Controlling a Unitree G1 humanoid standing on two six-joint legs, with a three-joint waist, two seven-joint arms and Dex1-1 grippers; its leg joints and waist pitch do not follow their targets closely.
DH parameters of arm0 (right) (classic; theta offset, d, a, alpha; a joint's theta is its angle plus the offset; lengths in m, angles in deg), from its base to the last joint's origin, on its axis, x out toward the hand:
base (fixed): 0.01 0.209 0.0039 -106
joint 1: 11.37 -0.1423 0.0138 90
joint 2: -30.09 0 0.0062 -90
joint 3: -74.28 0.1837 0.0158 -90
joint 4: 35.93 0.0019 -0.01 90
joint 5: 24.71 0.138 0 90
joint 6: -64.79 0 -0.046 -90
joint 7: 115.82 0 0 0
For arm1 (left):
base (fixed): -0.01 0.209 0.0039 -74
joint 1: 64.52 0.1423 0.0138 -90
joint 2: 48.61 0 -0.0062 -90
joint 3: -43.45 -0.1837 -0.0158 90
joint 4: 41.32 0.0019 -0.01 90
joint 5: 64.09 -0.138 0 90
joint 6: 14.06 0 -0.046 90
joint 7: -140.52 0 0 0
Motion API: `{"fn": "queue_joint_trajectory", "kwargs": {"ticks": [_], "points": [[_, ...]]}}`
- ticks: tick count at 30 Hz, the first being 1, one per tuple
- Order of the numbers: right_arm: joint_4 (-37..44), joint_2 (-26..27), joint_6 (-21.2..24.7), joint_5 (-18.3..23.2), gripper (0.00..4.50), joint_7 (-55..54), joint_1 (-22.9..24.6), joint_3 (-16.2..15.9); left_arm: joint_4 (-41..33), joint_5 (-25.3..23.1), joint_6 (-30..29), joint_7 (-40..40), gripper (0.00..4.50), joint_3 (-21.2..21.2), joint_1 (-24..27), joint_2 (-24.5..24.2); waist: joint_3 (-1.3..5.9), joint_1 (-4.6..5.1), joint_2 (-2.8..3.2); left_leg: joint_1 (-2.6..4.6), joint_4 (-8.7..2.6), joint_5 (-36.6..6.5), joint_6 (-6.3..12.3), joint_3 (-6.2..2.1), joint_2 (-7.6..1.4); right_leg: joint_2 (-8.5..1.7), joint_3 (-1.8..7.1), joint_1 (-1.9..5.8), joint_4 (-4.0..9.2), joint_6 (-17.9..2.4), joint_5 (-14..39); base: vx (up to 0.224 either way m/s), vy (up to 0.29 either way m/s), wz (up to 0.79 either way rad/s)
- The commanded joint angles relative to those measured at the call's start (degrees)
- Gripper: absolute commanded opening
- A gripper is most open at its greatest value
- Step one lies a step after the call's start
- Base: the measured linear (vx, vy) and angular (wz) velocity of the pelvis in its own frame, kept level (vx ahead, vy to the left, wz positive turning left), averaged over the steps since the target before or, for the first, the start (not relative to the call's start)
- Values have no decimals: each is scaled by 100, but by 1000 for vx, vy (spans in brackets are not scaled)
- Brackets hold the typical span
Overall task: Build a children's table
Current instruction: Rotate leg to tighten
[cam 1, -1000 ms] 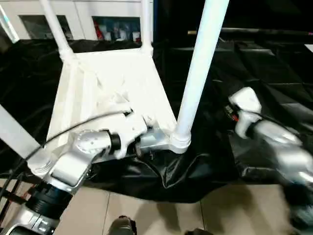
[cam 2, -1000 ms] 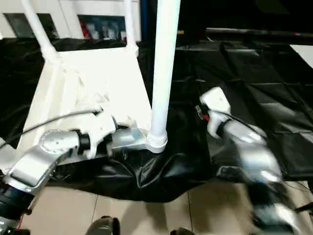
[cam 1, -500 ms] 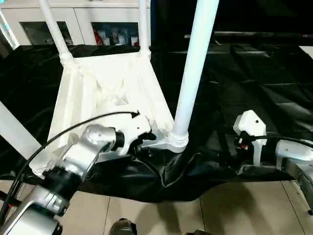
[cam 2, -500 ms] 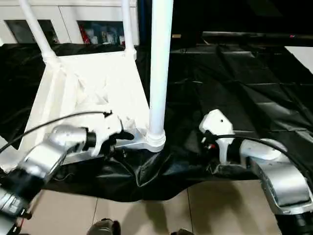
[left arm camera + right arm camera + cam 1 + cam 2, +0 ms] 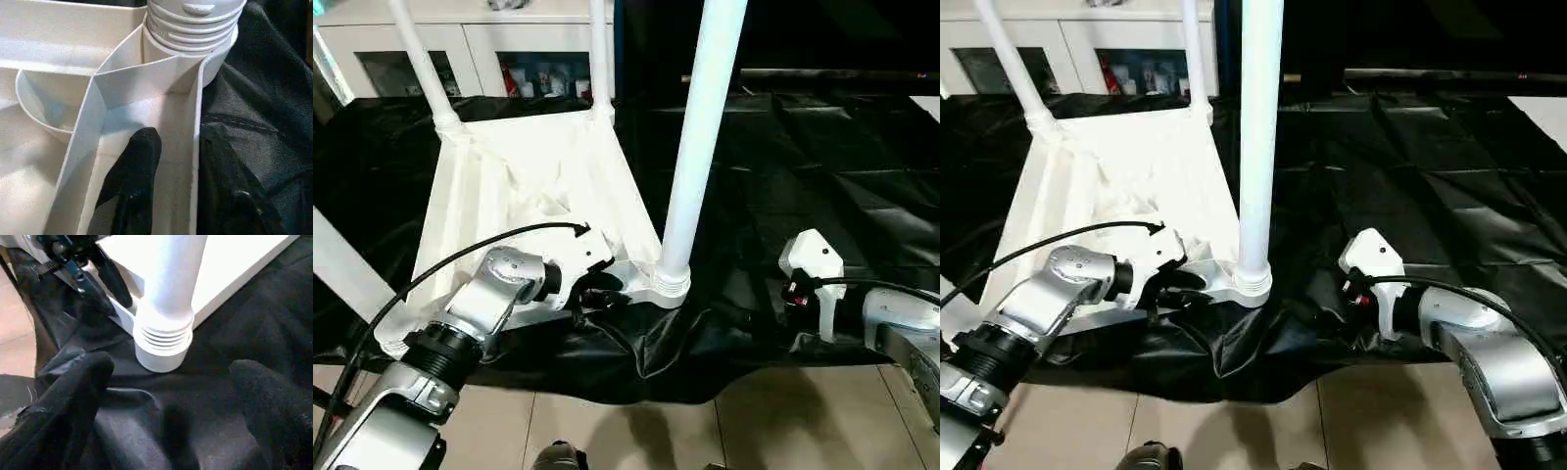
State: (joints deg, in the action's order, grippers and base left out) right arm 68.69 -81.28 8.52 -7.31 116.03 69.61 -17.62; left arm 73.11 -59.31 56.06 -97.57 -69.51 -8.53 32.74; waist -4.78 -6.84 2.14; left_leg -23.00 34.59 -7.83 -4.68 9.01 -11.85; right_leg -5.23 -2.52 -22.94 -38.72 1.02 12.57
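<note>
— Table top (image 5: 538, 186) lies upside down on the counter (image 5: 822, 147). My left end effector (image 5: 166, 191) pinches its near rim.
— And the leg (image 5: 1258, 137)?
— It stands upright, just ahead of my spread right end effector (image 5: 166, 406).

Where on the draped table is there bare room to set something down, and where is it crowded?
The black cloth right of the tabletop, beyond the right gripper, lies bare. Crowded: the near corner, where the left gripper straddles the tabletop's edge beside the near leg and its socket.
</note>
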Motion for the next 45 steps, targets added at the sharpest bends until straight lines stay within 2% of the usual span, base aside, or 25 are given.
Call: {"fn": "queue_joint_trajectory", "kwargs": {"ticks": [1, 3, 6, 9, 12, 13, 16, 18, 20, 21, 24, 25, 26, 27, 28, 30, 31, 34, 36, 37, 39, 41, 43, 44, 45], "points": [[57, -24, 58, 16, 450, 12, -21, -18, -138, -25, -178, -11, 106, 49, 102, -71, 427, -45, -118, 106, -390, -1781, -32, 11, -20, -229, 171, 216, 724, -839, 2151, 0, 0, 0], [63, -24, 64, 16, 450, 2, -20, -20, -188, -28, -221, -2, 73, 57, 125, -68, 427, -48, -103, 123, -385, -1812, -30, 15, -24, -231, 175, 192, 734, -843, 2194, 0, 0, 0], [72, -14, 76, 26, 450, -41, -35, -41, -313, -31, -385, 92, 59, 98, 182, -48, 437, -58, -115, 112, -390, -1761, -27, 13, -29, -228, 175, 204, 716, -863, 2078, 0, 0, 0], [72, 0, 80, 30, 450, -67, -36, -54, -393, -27, -453, 168, 20, 130, 213, -30, 436, -67, -112, 110, -388, -1764, -25, 17, -24, -226, 177, 201, 723, -847, 2093, 0, 0, 0], [62, 116, 104, 66, 450, -184, -39, -50, -592, 11, -605, 396, 9, 268, 258, 59, 439, -61, -117, 94, -390, -1697, -26, 16, -29, -227, 179, 204, 710, -848, 1995, 0, 0, 0], [49, 173, 107, 77, 420, -238, -43, -42, -648, 11, -645, 513, 4, 327, 266, 104, 442, -51, -112, 94, -392, -1706, -26, 15, -22, -216, 170, 204, 705, -864, 1962, 0, 0, 0], [-17, 301, 85, 58, 401, -379, -79, -22, -677, -76, -623, 739, 0, 382, 253, 163, 455, -26, -120, 76, -391, -1626, -21, 14, -15, -209, 167, 221, 698, -883, 1765, 0, 0, 0], [-103, 420, 43, 21, 375, -533, -127, 5, -702, -101, -693, 920, 0, 452, 248, 230, 485, 21, -117, 41, -397, -1362, 16, 10, -7, -187, 144, 271, 661, -947, 1268, 0, 0, 0], [-260, 602, 79, 26, 364, -769, -234, 96, -733, -76, -778, 1053, 0, 526, 249, 307, 484, 45, -128, 37, -390, -1306, 32, 21, 8, -186, 141, 264, 656, -981, 1184, 0, 0, 0], [-483, 793, 43, -16, 355, -991, -376, 136, -752, -56, -795, 1162, 0, 574, 245, 393, 480, 90, -130, 47, -382, -1350, 34, 28, 21, -189, 132, 250, 676, -1017, 1308, 0, 0, 0], [-778, 1014, -78, -64, 324, -1172, -571, 124, -752, -48, -756, 1241, 0, 597, 229, 485, 472, 106, -127, 70, -379, -1340, 66, 46, 4, -188, 150, 230, 691, -1045, 1276, 0, 0, 0], [-974, 1118, -188, -128, 324, -1274, -711, 104, -760, -63, -700, 1204, 0, 562, 221, 483, 461, 113, -157, 72, -382, -1313, 83, 55, 1, -184, 155, 221, 696, -1042, 1221, 0, 0, 0], [-1110, 1193, -263, -177, 324, -1351, -809, 92, -774, -99, -549, 1173, 0, 511, 223, 464, 475, 124, -141, 54, -385, -1202, 107, 49, 9, -182, 145, 242, 671, -1079, 1080, 0, 0, 0], [-1255, 1277, -261, -135, 347, -1382, -911, 129, -804, -84, -385, 1051, 0, 458, 247, 440, 466, 127, -150, 68, -385, -1201, 132, 58, 6, -185, 148, 227, 679, -1086, 1052, 0, 0, 0], [-1370, 1344, -230, -45, 347, -1356, -990, 164, -818, -55, -356, 969, 0, 431, 262, 431, 455, 137, -167, 67, -388, -1204, 149, 68, 7, -179, 152, 228, 686, -1086, 1056, 0, 0, 0], [-1436, 1360, -230, 3, 359, -1282, -1031, 148, -807, -85, -219, 916, 0, 388, 270, 403, 460, 118, -150, 75, -391, -1137, 186, 70, -8, -180, 160, 239, 668, -1089, 929, 0, 0, 0], [-1536, 1347, -315, -17, 369, -1148, -1075, 52, -789, -87, -161, 802, 0, 338, 274, 367, 458, 120, -174, 73, -393, -1111, 202, 75, -8, -180, 159, 242, 672, -1084, 891, 0, 0, 0], [-1927, 1374, -582, -216, 398, -1078, -1254, -146, -794, -58, -88, 542, 0, 289, 295, 329, 454, 110, -162, 75, -390, -1079, 223, 82, -9, -188, 155, 232, 665, -1113, 866, 0, 0, 0], [-2240, 1361, -792, -402, 413, -1024, -1422, -303, -878, -24, -13, 251, 0, 185, 303, 262, 435, 105, -190, 92, -397, -1125, 222, 94, -18, -198, 161, 208, 681, -1127, 1004, 0, 0, 0], [-2301, 1356, -835, -441, 425, -1006, -1456, -337, -897, -19, -22, 192, 0, 160, 302, 246, 432, 102, -179, 93, -404, -1145, 203, 96, -18, -196, 160, 212, 682, -1132, 1049, 0, 0, 0], [-2457, 1344, -966, -505, 442, -821, -1558, -466, -888, -51, 17, 45, 0, 67, 270, 200, 413, 86, -181, 106, -420, -1277, 186, 95, -33, -205, 171, 206, 693, -1071, 1186, 0, 0, 0], [-2526, 1351, -1004, -530, 447, -773, -1599, -497, -865, -68, 44, 11, 0, 51, 257, 195, 414, 90, -174, 95, -432, -1250, 166, 89, -34, -197, 165, 211, 686, -1056, 1132, 0, 0, 0], [-2836, 1371, -1358, -817, 447, -575, -1812, -830, -673, -186, 188, -130, 0, -64, 167, 170, 403, 116, -191, 98, -445, -1333, 130, 88, -35, -187, 163, 204, 684, -1071, 1098, 0, 0, 0], [-2837, 1371, -1360, -818, 447, -575, -1813, -831, -672, -186, 188, -130, 0, -64, 167, 170, 405, 117, -198, 98, -442, -1353, 123, 88, -35, -190, 162, 197, 683, -1068, 1109, 0, 0, 0], [-2954, 1383, -1510, -892, 447, -452, -1879, -980, -599, -216, 226, -157, 0, -65, 136, 182, 398, 139, -192, 100, -450, -1409, 100, 90, -30, -192, 169, 204, 693, -1078, 1127, 0, 0, 0]]}}
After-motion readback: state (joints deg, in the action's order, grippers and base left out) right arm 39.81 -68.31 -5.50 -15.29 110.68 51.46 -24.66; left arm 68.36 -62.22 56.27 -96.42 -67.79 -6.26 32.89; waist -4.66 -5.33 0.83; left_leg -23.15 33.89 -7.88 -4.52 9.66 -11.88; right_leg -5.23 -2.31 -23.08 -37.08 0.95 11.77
